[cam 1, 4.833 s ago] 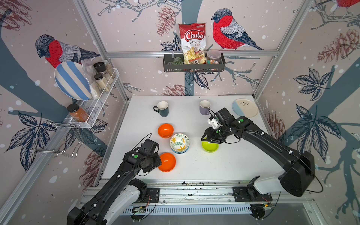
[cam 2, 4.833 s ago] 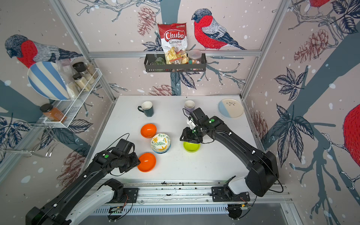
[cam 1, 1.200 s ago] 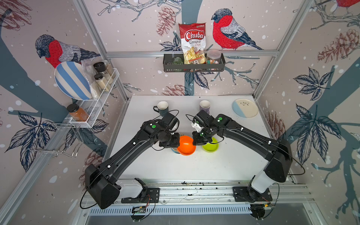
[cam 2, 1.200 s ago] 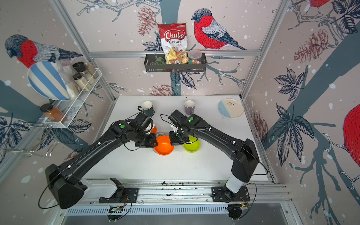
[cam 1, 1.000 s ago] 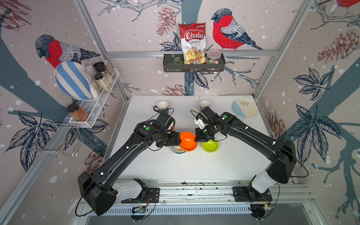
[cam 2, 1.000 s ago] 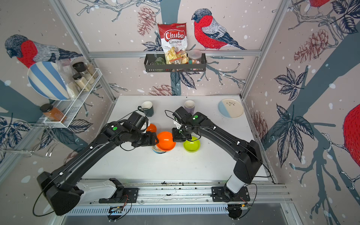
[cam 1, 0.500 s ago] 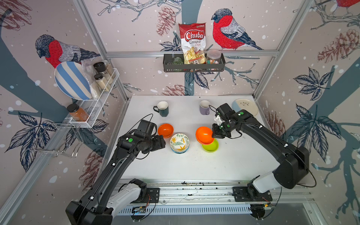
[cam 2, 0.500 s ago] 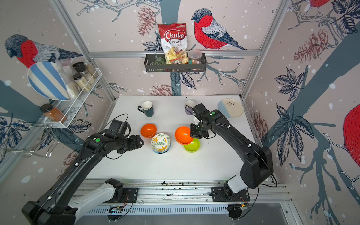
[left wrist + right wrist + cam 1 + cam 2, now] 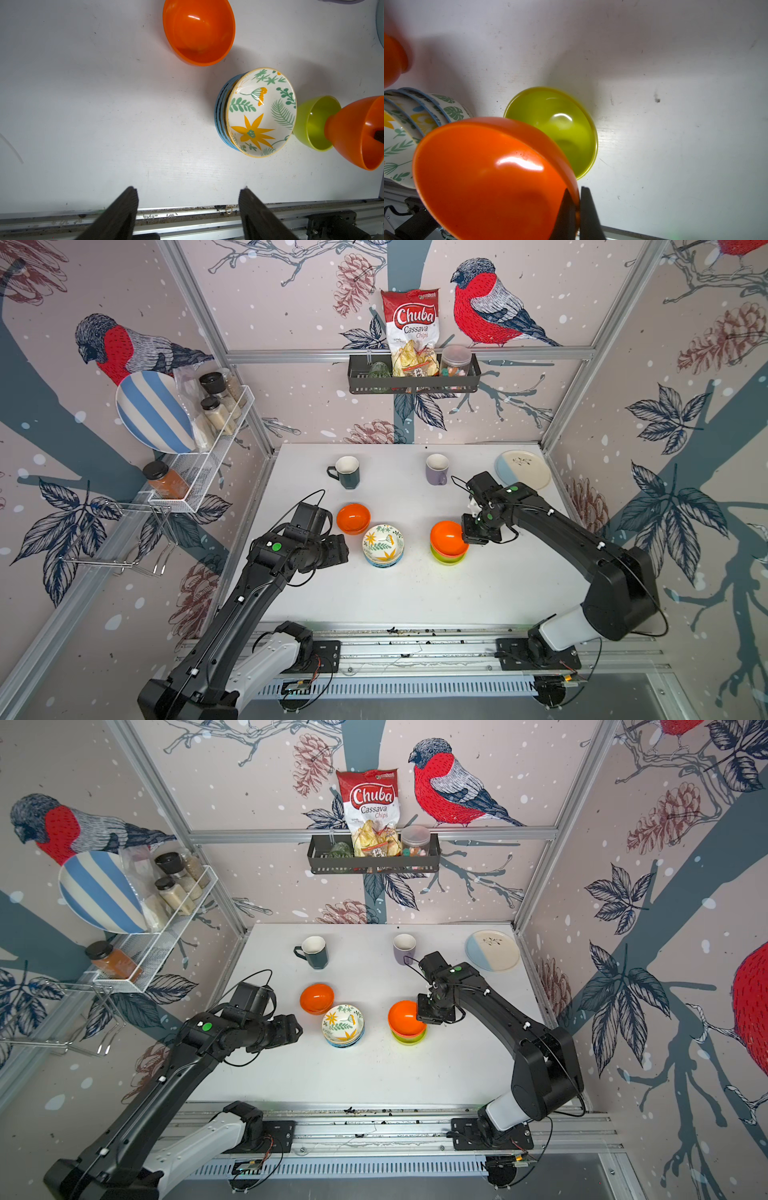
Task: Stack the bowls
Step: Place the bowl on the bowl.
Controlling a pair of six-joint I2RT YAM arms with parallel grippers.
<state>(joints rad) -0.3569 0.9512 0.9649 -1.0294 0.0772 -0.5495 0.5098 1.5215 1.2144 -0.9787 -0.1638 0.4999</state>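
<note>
My right gripper is shut on the rim of a glossy orange bowl. It holds the bowl tilted just over the lime green bowl, base at its mouth. Whether the two touch I cannot tell. To the left stands a stack of patterned bowls, a yellow-floral white one on top. A second orange bowl sits alone behind the stack. My left gripper is open and empty, left of the stack.
A dark teal mug and a lilac mug stand at the back of the white table. The cream-and-blue plate lies at the back right corner. A metal rail runs along the front edge.
My right gripper has carried the orange bowl rightward from beside the patterned stack to over the lime green bowl. My left arm has drawn back to the left, gripper open.
</note>
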